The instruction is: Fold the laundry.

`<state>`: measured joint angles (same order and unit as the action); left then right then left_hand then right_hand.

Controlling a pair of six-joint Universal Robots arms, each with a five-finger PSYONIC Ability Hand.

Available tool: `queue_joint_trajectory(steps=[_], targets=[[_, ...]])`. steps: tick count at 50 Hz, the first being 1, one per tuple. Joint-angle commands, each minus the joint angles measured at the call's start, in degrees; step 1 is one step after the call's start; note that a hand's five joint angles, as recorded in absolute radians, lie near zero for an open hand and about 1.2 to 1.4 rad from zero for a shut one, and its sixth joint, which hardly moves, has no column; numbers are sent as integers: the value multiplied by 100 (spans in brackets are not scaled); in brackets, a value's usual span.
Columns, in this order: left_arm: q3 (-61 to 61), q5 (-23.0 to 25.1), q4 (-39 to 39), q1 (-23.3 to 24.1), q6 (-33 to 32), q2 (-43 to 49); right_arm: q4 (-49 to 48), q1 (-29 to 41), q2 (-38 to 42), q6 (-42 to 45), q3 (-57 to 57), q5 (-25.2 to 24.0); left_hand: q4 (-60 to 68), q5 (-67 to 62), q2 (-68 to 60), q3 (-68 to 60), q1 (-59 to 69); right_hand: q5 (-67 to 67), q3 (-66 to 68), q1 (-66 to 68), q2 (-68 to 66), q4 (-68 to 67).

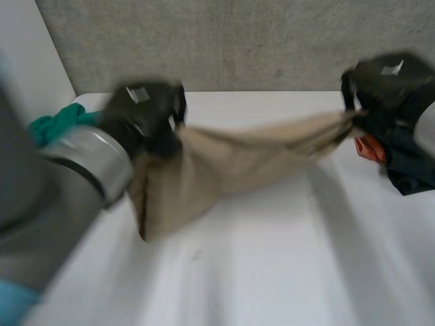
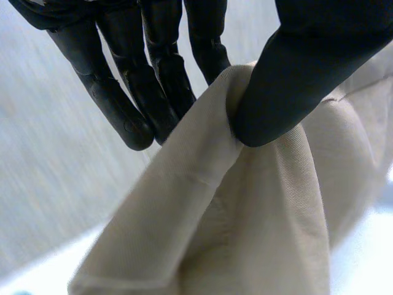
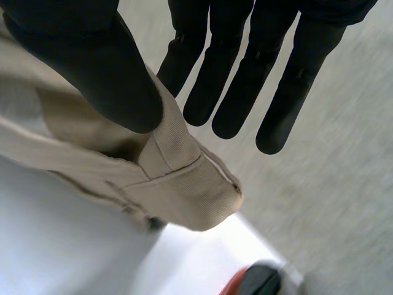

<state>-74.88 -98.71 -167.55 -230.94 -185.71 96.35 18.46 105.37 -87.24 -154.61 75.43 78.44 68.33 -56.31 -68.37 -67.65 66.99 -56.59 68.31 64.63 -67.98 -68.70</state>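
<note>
Both ends of the beige woven cloth we see pinched: left hand nine o'clock, right hand three.

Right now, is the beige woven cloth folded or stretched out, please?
Stretched out: the beige woven cloth hangs between the left hand and right hand, each pinching one end.

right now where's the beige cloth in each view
Head view: the beige cloth is stretched between the left hand and the right hand, above the white table.
Left wrist view: pinched under the left hand's thumb, hanging below it.
Right wrist view: a hemmed corner under the right hand's thumb.
Shared landmark: the white table.
</note>
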Motion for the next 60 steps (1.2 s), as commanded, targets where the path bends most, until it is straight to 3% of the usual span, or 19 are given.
queue_joint_trajectory(steps=[1,9,15,25,30,36,37,38,40,43,49,54,60], targets=[[1096,160,275,-267,-414,-995,413,-51,-522,-227,-1169,-215,1167,-1369,-1163,-1235,1301,-1341,1169,1537,-1202,-1130],[2784,89,153,-733,-431,-821,-148,-148,-417,-1396,-2400,-48,1167,-1369,-1163,-1235,1301,-1341,1169,1537,-1202,-1130],[3541,98,-366,-891,-493,66,-737,-183,136,-1898,-2498,154,1167,-1369,-1163,-1235,1301,-1341,1169,1537,-1202,-1130],[3384,194,-1727,-1304,-554,2087,-1730,502,1340,-1722,-1795,954,1167,-1369,-1163,-1235,1301,-1341,1169,1537,-1202,-1130],[3400,186,-2605,-1462,-563,3193,-3028,766,2165,-1407,-1269,1225,1167,-1369,-1163,-1235,1301,-1341,1169,1537,-1202,-1130],[4015,177,-3090,-1612,-563,4224,-4875,915,3186,-1020,-1187,1613,1167,-1369,-1163,-1235,1301,-1341,1169,1537,-1202,-1130],[4121,203,-3091,-1603,-572,4347,-5113,942,3344,-958,-1275,1613,1167,-1369,-1163,-1235,1301,376,-548,-180,515,588],[4330,282,-3056,-1603,-589,4539,-5306,1003,3685,-757,-1537,1570,-363,161,367,295,-229,5659,-5831,-5463,5798,5870],[4542,344,-2925,-1612,-633,4725,-5151,1091,3994,-467,-1863,1490,-5599,5397,5603,5531,-5465,5635,-5807,-5439,5774,5847],[4833,370,-2389,-1612,-730,4840,-4370,1056,4250,-70,-2400,1499,-5833,5631,5837,5765,-5699,5659,-5831,-5463,5798,5870],[4545,125,-1694,-1533,-888,4226,-2841,696,3874,-315,-2700,1508,-5833,5631,5837,5765,-5699,5659,-5831,-5463,5798,5870],[2719,-253,-1377,-1322,-976,2944,-1259,432,3056,-316,-2270,1341,-5833,5631,5837,5765,-5699,5659,-5831,-5463,5798,5870],[11,-333,-1298,-892,-1160,1388,78,142,2318,368,-1041,367,-5833,5631,5837,5765,-5699,5659,-5831,-5463,5798,5870]])
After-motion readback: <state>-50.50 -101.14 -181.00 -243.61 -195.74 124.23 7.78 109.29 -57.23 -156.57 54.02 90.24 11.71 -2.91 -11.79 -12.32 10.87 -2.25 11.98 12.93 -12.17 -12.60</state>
